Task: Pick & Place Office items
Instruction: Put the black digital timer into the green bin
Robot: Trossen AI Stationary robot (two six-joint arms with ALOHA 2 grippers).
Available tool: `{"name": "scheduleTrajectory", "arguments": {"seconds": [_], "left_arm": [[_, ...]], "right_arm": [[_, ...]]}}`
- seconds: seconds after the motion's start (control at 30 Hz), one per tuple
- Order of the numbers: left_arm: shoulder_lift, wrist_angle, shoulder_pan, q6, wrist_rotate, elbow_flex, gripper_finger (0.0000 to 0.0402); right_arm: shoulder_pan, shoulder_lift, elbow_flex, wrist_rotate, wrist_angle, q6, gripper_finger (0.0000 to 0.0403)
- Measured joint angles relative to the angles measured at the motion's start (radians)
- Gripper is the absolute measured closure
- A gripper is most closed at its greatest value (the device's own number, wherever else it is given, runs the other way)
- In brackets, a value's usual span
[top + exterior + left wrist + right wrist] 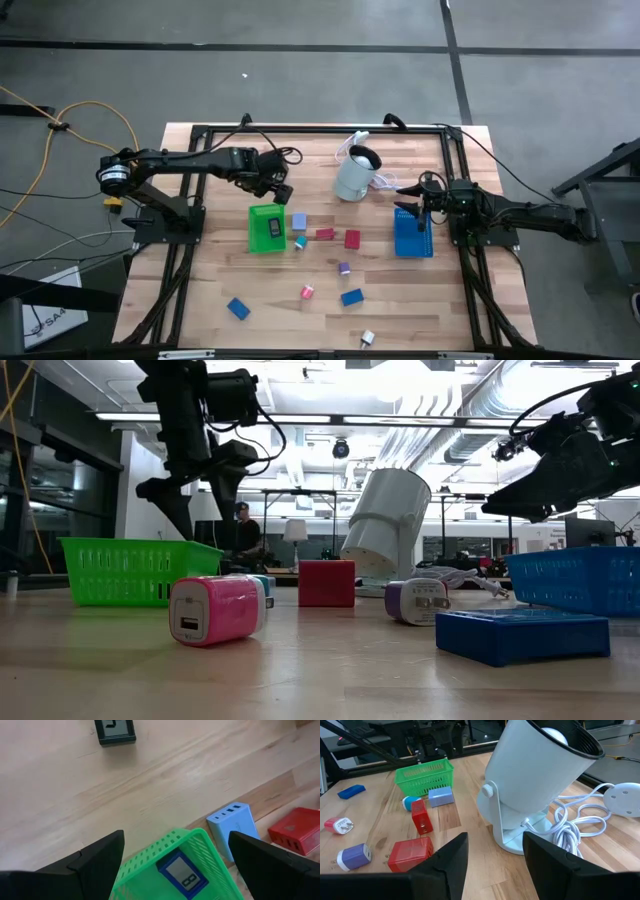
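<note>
My left gripper (277, 188) hangs open above the far end of the green tray (265, 228), pointing steeply down; its fingers (97, 862) stand wide apart with nothing between them. A blue piece with a small screen (180, 872) lies in that tray. A black screen piece (115, 730) lies on the wood beyond it. A light blue block (298, 222), two red pieces (325, 234) (352, 239) and other small office items lie on the table between the trays. My right gripper (408, 200) waits open over the blue tray (412, 238), touching nothing.
A pale cylindrical appliance (355, 175) with a white cord (580, 827) stands tilted at the table's far middle, just in front of my right gripper. Purple (344, 268), pink (307, 292), blue (351, 297) (237, 308) and white (367, 339) pieces lie toward the near edge.
</note>
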Motion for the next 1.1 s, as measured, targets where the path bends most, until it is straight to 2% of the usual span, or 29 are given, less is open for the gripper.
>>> {"name": "scheduleTrajectory", "arguments": {"seconds": [0.23, 0.43, 0.53, 0.7, 0.8, 1.1], "left_arm": [[0.032, 0.002, 0.100, 0.072, 0.019, 0.018, 0.0052], [0.141, -0.011, 0.203, 0.198, 0.086, 0.096, 0.0052], [0.205, -0.071, 0.238, 0.230, 0.094, 0.158, 0.0052], [0.302, -0.192, 0.270, 0.235, 0.091, 0.269, 0.0052], [0.349, -0.208, 0.275, 0.256, 0.090, 0.311, 0.0052], [0.435, -0.198, 0.271, 0.258, 0.086, 0.335, 0.0052]], "right_arm": [[0.000, 0.000, 0.000, 0.000, 0.000, 0.000, 0.0227], [0.000, 0.000, 0.000, 0.000, 0.000, 0.000, 0.0227], [0.000, 0.000, 0.000, 0.000, 0.000, 0.000, 0.0227], [0.000, 0.000, 0.000, 0.000, 0.000, 0.000, 0.0227], [0.000, 0.000, 0.000, 0.000, 0.000, 0.000, 0.0227], [0.000, 0.000, 0.000, 0.000, 0.000, 0.000, 0.0227]]}}
